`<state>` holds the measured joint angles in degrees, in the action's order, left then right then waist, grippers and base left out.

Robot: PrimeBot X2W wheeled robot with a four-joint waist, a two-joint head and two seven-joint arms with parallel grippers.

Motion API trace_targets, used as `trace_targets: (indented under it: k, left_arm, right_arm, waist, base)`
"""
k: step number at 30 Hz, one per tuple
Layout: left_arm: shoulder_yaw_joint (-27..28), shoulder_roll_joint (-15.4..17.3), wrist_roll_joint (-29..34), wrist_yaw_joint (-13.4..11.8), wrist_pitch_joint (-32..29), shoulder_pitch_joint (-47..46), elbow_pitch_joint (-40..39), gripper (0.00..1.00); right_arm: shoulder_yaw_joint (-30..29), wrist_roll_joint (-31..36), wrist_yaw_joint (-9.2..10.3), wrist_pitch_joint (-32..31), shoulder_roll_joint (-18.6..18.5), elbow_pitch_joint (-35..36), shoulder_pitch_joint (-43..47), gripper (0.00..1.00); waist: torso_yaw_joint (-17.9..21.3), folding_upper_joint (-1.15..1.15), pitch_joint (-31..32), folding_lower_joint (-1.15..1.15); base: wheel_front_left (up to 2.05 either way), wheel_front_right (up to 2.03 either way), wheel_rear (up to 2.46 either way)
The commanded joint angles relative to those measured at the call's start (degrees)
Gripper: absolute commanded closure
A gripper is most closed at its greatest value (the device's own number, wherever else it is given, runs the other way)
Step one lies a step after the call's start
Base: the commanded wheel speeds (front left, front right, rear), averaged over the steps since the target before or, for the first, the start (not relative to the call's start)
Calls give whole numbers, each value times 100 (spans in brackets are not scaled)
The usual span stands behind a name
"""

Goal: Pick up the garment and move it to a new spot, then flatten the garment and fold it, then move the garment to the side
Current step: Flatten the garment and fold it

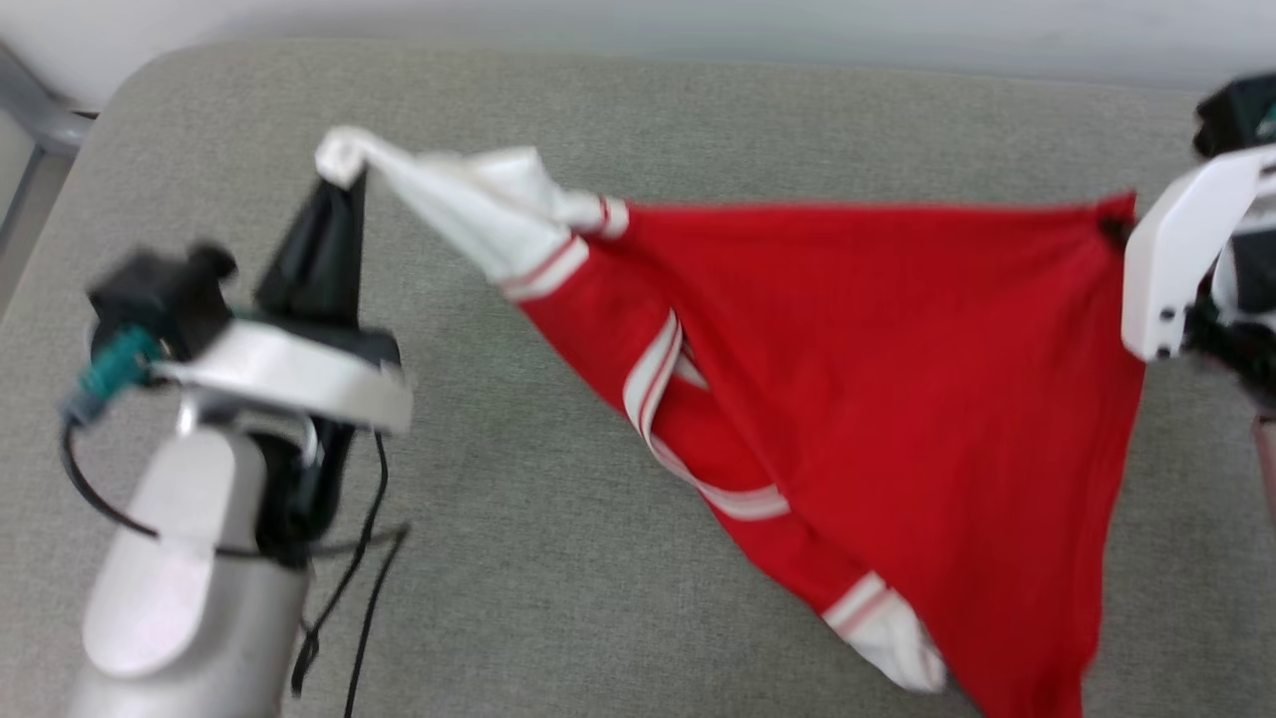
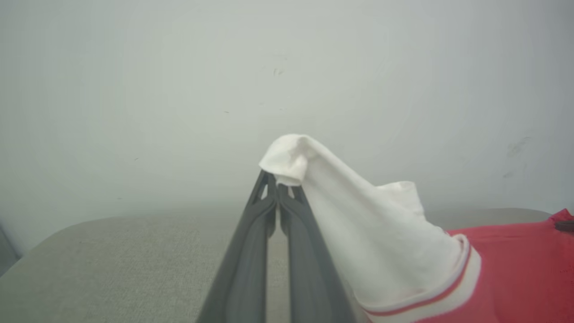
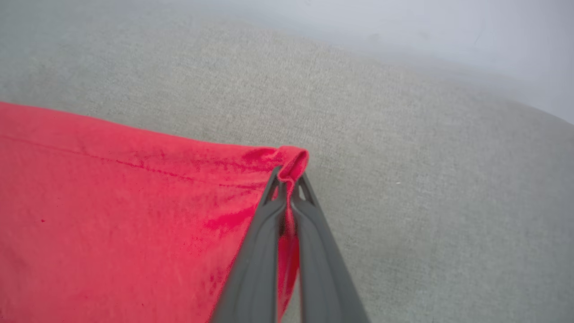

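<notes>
The garment (image 1: 897, 379), a red shirt with white sleeves and red-white striped trim, hangs stretched between my two grippers above the grey cushion (image 1: 558, 558). My left gripper (image 1: 344, 184) is shut on the tip of a white sleeve (image 2: 341, 197), which bunches over its fingertips (image 2: 269, 188). My right gripper (image 3: 289, 184) is shut on a red corner of the garment (image 3: 134, 215) at the far right, where the cloth folds over its tips. From that taut top edge the body sags down to the cushion, with the other white cuff (image 1: 887, 628) low in the head view.
The grey cushion runs to a rounded far-left corner (image 1: 130, 90) and a pale wall (image 2: 224, 89) behind. A grey metal frame (image 1: 40, 110) shows at the far left. Black cables (image 1: 349, 598) dangle from my left forearm.
</notes>
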<state>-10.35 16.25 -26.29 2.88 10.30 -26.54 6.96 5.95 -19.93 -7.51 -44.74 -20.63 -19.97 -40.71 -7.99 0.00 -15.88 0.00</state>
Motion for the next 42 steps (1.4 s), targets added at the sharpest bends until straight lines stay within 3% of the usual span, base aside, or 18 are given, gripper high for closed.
trace_targets:
  k: [1, 12, 24, 36, 42]
  left_arm:
    - [48, 58, 12, 28, -65, -350, -20, 100]
    - [249, 559, -72, 236, -547, -3033, 1125, 100]
    - [83, 780, 26, 385, -406, -5547, 2831, 100]
    - [-221, 739, -244, 453, -186, -6326, 3757, 100]
    - [-491, 785, -818, 462, -132, -6151, 4014, 100]
  right_arm:
    - [-105, 137, 4, 218, 58, 3, -285, 100]
    - [-777, 982, 5, 1180, 702, -690, -2224, 100]
    - [-1398, 1849, 6, 1836, 1028, -1174, -4290, 100]
    - [-1390, 2182, 6, 2100, 1322, -1331, -4814, 100]
    - [-1295, 2076, 5, 2135, 1429, -1485, -4633, 100]
  waist:
    - [78, 0, 19, 0]
    - [487, 0, -250, 0]
    - [530, 0, -1001, 0]
    - [515, 0, -1906, 0]
    - [534, 0, -2293, 0]
  base:
    - [0, 0, 0]
    - [0, 0, 0]
    - [0, 0, 0]
    - [0, 0, 0]
    - [0, 0, 0]
